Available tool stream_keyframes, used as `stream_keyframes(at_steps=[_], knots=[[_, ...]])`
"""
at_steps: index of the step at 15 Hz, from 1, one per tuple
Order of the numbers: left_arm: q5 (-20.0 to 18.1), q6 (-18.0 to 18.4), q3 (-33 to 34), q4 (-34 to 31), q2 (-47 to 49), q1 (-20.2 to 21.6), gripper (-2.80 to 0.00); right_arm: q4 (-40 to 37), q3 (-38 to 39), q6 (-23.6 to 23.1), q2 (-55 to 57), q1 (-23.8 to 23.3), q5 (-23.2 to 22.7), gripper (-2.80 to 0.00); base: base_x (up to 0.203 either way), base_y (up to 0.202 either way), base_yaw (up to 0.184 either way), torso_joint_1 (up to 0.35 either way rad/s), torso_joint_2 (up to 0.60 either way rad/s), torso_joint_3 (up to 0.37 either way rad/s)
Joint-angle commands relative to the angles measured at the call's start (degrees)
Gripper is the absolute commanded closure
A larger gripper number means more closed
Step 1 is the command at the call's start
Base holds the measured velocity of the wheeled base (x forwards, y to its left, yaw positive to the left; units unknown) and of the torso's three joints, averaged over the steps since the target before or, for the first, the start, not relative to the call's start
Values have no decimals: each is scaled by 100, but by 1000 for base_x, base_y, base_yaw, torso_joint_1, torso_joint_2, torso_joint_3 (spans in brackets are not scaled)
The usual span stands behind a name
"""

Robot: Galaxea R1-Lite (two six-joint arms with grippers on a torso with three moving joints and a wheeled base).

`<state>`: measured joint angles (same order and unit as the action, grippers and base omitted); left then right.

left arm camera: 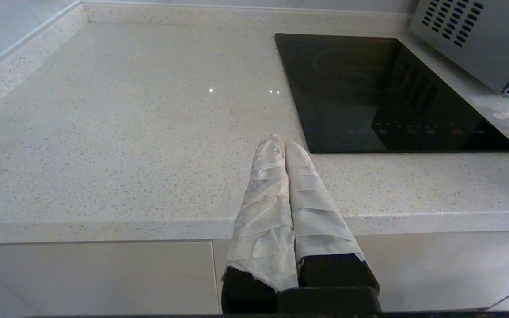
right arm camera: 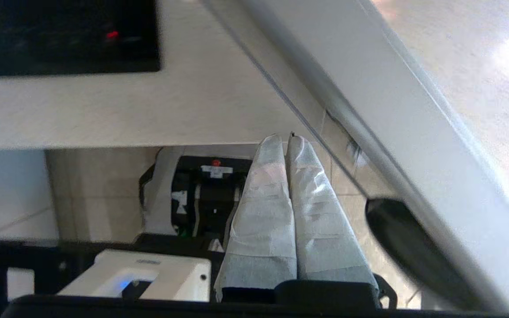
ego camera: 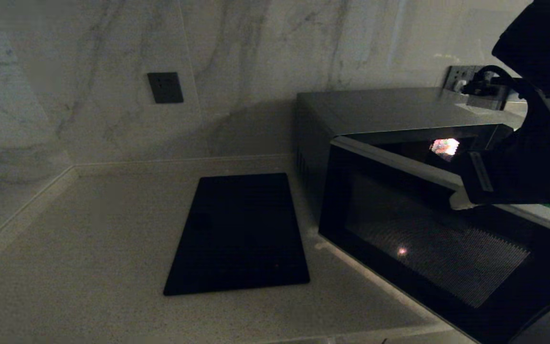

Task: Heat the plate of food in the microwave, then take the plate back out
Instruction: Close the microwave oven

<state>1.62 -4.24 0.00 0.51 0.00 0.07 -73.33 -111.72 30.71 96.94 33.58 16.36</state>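
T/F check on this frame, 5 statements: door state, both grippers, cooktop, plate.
1. The microwave door is swung open. True.
2. The left gripper is open and holds a plate. False: its fingers are pressed together with nothing between them, over the front edge of the counter.
3. The right gripper is shut and empty. True.
4. A pot stands on the black cooktop. False: its glass is bare.
5. The cooktop lies to the left of the microwave in the head view. True.
6. The plate of food sits on the counter beside the cooktop. False: no plate shows in any view.
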Motion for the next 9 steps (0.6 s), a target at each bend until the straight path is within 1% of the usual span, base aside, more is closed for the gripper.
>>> stream_keyframes(at_steps=[1,5,9], knots=[[5,-6,0,2,9,1,0,-34,54,19,-35,-288,16,0,0,0,0,0,0,0],[5,-6,0,2,9,1,0,34,15,9,47,-833,16,0,0,0,0,0,0,0],[5,-6,0,2,9,1,0,517,19,-3,205,-1356,16,0,0,0,0,0,0,0]])
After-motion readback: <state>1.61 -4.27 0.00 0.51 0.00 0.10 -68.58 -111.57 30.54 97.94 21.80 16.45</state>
